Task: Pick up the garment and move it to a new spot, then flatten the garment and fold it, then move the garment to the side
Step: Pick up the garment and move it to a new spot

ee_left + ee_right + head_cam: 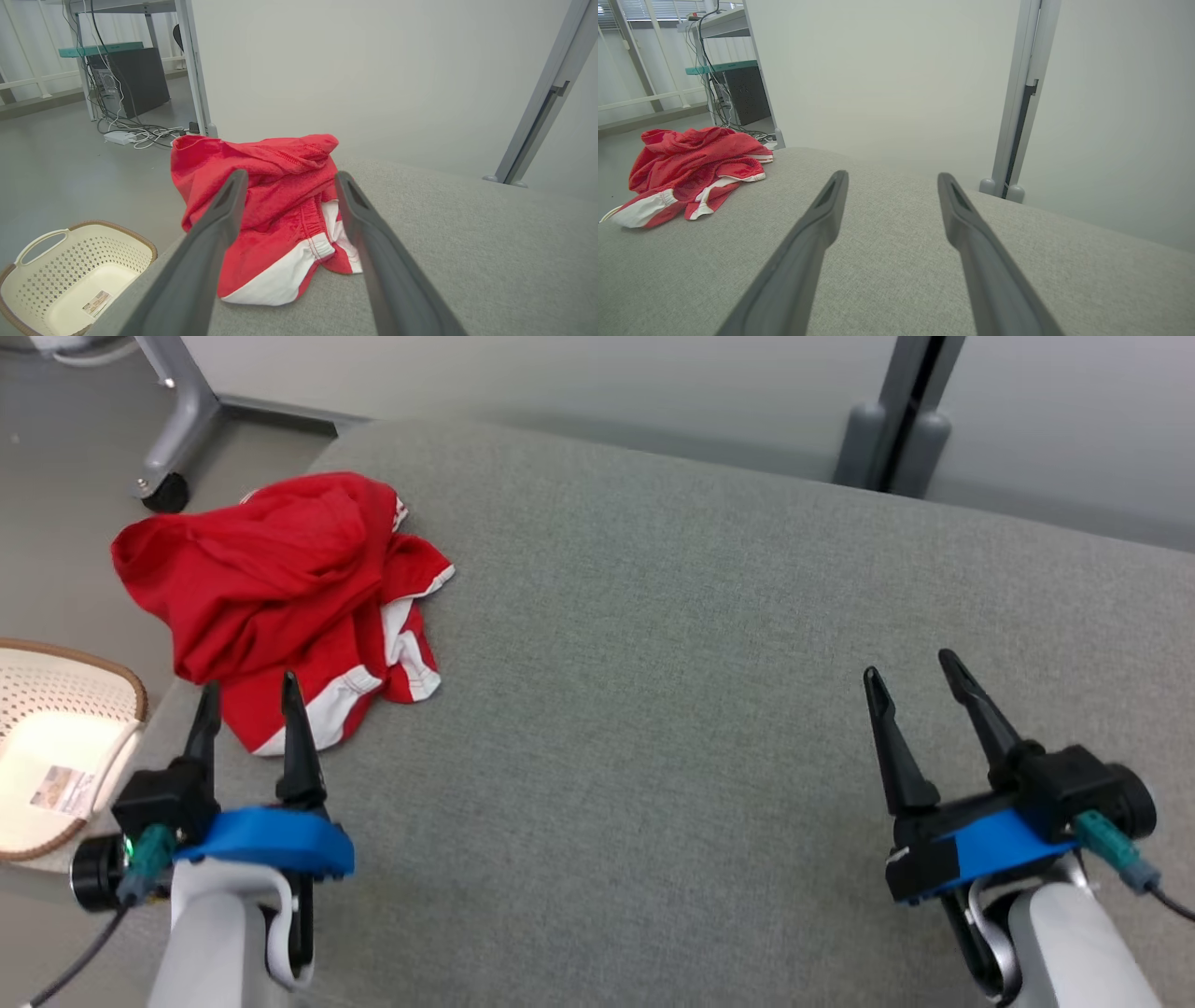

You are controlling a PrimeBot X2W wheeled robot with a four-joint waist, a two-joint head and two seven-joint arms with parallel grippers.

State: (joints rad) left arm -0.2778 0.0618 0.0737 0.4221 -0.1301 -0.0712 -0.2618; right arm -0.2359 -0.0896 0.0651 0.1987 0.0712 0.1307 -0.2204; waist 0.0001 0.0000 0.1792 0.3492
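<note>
My left gripper [249, 686] stands wide and empty, just short of the garment [271, 569], which lies crumpled at the left edge of the cushion [653, 663]. I should go in low and bite a thick fold, not the loose hem. My right gripper [910, 667], wide and empty, hovers well apart.

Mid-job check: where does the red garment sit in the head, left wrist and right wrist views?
Head view: red garment upper left, on the left end of the grey cushion, just beyond the left gripper.
Left wrist view: centre, between that gripper's open fingers.
Right wrist view: far left, middle height.
Shared landmark: grey post behind the cushion, right of the garment in every view.
</note>
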